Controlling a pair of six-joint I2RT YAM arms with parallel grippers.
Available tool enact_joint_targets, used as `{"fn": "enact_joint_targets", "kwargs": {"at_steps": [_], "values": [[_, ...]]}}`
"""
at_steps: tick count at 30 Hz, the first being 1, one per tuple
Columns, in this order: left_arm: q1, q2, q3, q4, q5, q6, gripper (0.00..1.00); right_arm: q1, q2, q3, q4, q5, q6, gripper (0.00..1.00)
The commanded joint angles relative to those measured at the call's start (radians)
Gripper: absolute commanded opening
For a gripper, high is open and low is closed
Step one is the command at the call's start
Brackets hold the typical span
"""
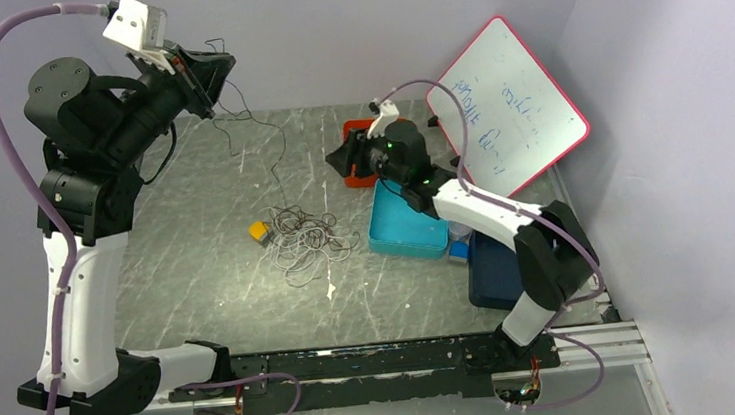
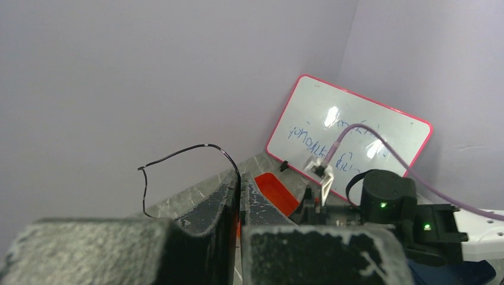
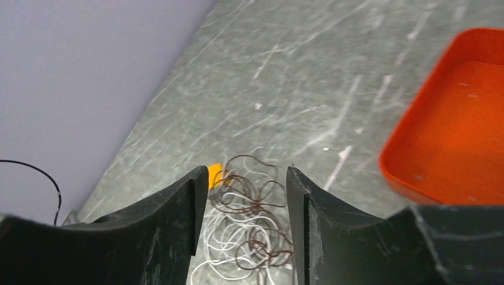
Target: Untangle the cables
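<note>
A tangle of thin brown and white cables [image 1: 306, 238] lies mid-table, and the right wrist view shows this tangle [image 3: 249, 228] far beneath the fingers. My left gripper [image 1: 204, 78] is raised high at the back left, shut on a thin black cable [image 2: 178, 153]. That cable loops out past its fingertips [image 2: 230, 187] and trails down toward the pile. My right gripper [image 1: 339, 160] hovers beside the orange tray [image 1: 357, 128]. In its own wrist view the right gripper [image 3: 245, 172] is open, with nothing between its fingers.
A small yellow object [image 1: 260, 230] lies at the tangle's left edge. A teal tray [image 1: 405, 226] and a dark blue tray [image 1: 494, 269] sit under the right arm. A pink-rimmed whiteboard [image 1: 510, 105] leans at the back right. Walls close the back and right sides.
</note>
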Motion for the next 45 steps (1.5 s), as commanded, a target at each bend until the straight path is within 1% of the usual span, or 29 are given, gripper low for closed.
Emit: {"fn": "enact_joint_targets", "kwargs": {"at_steps": [1, 9, 13, 16, 20, 24, 29, 37, 40, 45], "values": [[-0.005, 0.016, 0.025, -0.025, 0.009, 0.012, 0.07, -0.055, -0.121, -0.052, -0.131, 0.155, -0.035, 0.55], [-0.005, 0.068, -0.019, 0.005, 0.066, -0.028, 0.07, -0.108, -0.356, -0.151, -0.274, 0.294, -0.109, 0.59], [-0.007, 0.079, -0.091, 0.075, 0.124, -0.064, 0.07, -0.116, -0.457, -0.193, -0.341, 0.353, -0.131, 0.59], [-0.013, 0.090, -0.131, 0.129, 0.151, -0.084, 0.07, -0.120, -0.534, -0.220, -0.367, 0.378, -0.143, 0.61], [-0.037, 0.124, -0.146, 0.174, 0.181, -0.085, 0.07, -0.123, -0.604, -0.241, -0.375, 0.384, -0.151, 0.63], [-0.083, 0.175, -0.116, 0.185, 0.175, -0.078, 0.07, -0.123, -0.652, -0.249, -0.375, 0.379, -0.158, 0.63], [-0.148, 0.249, -0.068, 0.196, 0.170, -0.067, 0.07, -0.124, -0.710, -0.255, -0.378, 0.411, -0.151, 0.63], [-0.266, 0.383, 0.054, 0.204, 0.137, -0.043, 0.07, -0.124, -0.839, -0.280, -0.378, 0.524, -0.124, 0.63], [-0.294, 0.423, 0.060, 0.233, 0.142, -0.048, 0.07, -0.125, -0.874, -0.287, -0.385, 0.561, -0.124, 0.63], [-0.331, 0.480, 0.013, 0.321, 0.173, -0.072, 0.07, -0.125, -0.907, -0.298, -0.396, 0.583, -0.129, 0.63]]}}
